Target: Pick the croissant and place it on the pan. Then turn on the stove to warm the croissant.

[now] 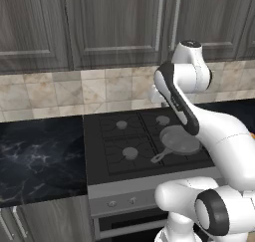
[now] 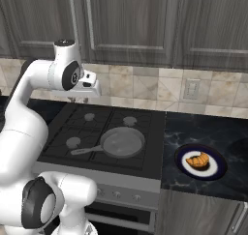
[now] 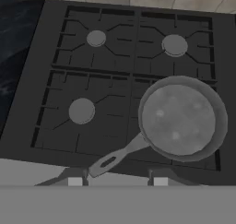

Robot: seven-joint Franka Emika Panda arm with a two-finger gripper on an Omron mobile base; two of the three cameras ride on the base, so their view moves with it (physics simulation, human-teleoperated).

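- First step not begun: the tool (image 2: 92,90) hangs open and empty above the stove (image 2: 97,132).
- Croissant (image 2: 197,161) sits on its plate (image 2: 219,171), right of the stove; pan (image 2: 121,143) bare.
- Next, I'd judge: swing right, descend.

A: The small golden-orange crescent croissant (image 2: 197,161) lies on a round dark plate with a white centre (image 2: 216,173).

B: And the round grey metal frying pan (image 3: 179,118)?

A: Mottled grey with paler spots, on the black four-burner gas stove (image 3: 55,112) with grey burner caps and a grey front panel.

B: Around it?

A: A black stone counter veined in white (image 1: 40,156), a beige and tan tiled wall (image 2: 145,89), dark grey wood-grain cabinets (image 1: 114,22).
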